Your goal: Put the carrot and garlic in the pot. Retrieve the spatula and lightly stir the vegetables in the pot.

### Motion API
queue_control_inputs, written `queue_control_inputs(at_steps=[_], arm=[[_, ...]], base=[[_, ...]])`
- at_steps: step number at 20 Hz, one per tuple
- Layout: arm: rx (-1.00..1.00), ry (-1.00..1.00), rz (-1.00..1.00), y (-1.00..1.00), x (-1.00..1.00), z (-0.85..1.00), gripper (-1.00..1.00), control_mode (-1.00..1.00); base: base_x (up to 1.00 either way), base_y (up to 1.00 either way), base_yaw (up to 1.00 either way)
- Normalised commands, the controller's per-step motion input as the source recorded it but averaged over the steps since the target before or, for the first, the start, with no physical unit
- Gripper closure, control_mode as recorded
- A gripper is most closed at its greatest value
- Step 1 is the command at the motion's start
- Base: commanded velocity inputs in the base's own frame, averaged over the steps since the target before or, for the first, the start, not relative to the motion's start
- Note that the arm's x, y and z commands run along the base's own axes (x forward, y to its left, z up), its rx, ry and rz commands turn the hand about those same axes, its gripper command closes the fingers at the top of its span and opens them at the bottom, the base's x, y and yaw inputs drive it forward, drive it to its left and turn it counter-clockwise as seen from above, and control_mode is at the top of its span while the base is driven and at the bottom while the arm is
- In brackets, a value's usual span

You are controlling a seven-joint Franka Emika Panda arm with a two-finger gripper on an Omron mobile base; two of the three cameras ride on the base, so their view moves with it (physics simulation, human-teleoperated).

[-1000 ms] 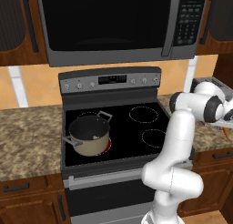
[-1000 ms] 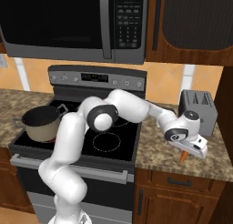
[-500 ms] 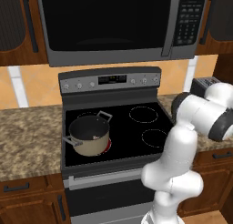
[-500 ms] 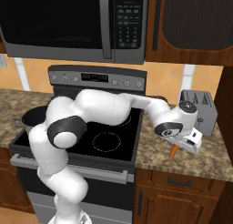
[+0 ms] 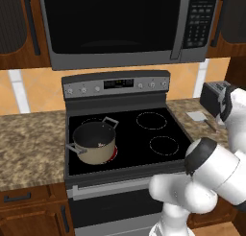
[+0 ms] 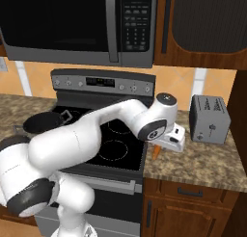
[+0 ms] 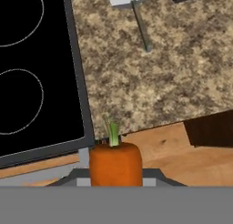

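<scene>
Jaws pinch what looks like the blunt orange carrot [image 7: 115, 164] above speckled granite counter [image 7: 154, 73].

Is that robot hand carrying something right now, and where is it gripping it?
Yes, the gripper holds the carrot; which part it pinches cannot be told.

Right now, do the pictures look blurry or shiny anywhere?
Hand view: the carrot looms big and soft-edged, and the counter speckles look smeared. Left base view: flat, even light, a faint sheen on the stove glass, and the pot has a dark inside. Right base view: the toaster looks dull grey, with no glare.
</scene>
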Motion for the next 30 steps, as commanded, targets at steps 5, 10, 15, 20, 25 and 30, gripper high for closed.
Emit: queue_control_inputs(at_steps=[5, 10, 15, 20, 25, 30], arm=[[0.00, 0.00, 0.17, 1.00, -0.52, 0.56, 1.00, -1.00], [0.00, 0.00, 0.20, 1.00, -0.60, 0.65, 1.00, -1.00], [0.00, 0.00, 0.21, 1.00, -0.60, 0.66, 1.00, -1.00], [0.00, 0.00, 0.21, 1.00, -0.37, 0.62, 1.00, -1.00], [0.00, 0.00, 0.17, 1.00, -0.05, 0.57, 1.00, -1.00], [0.00, -0.01, 0.13, 1.00, 0.06, 0.36, 1.00, -1.00]], base=[[0.00, 0.00, 0.00], [0.00, 0.00, 0.00], [0.00, 0.00, 0.00], [0.00, 0.00, 0.00], [0.00, 0.00, 0.00], [0.00, 0.00, 0.00]])
